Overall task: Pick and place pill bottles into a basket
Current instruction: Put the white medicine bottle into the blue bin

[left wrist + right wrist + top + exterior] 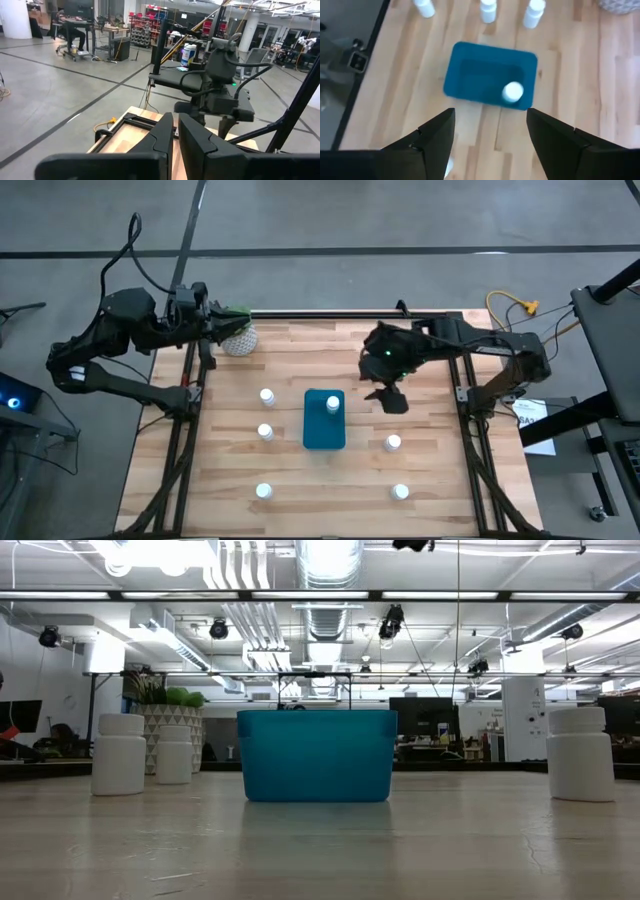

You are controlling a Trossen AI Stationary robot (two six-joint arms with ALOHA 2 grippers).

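High view: my right gripper hangs just beside the basket, on its right and towards the far end; one pill bottle stands inside the basket at that far end; five bottles stand on the table, three to the basket's left and two to its right; my left arm waits folded at the far left corner beside the white plant pot.

Low view: the basket stands centre; bottles to either side of it; neither gripper enters here.

Left wrist view: my left gripper points out over the table's edge, fingers closed together, holding nothing; the right arm shows beyond.

Right wrist view: my right fingers are spread wide and empty above the basket; the bottle sits in the corner beneath them.

Step in hand: I judge one bottle delivered and released; five remain.

Next move: likely carry the open claw to the nearest bottle on the right, descend squarely over its cap, close gently; a tiny upright cylinder may tip if struck sideways.
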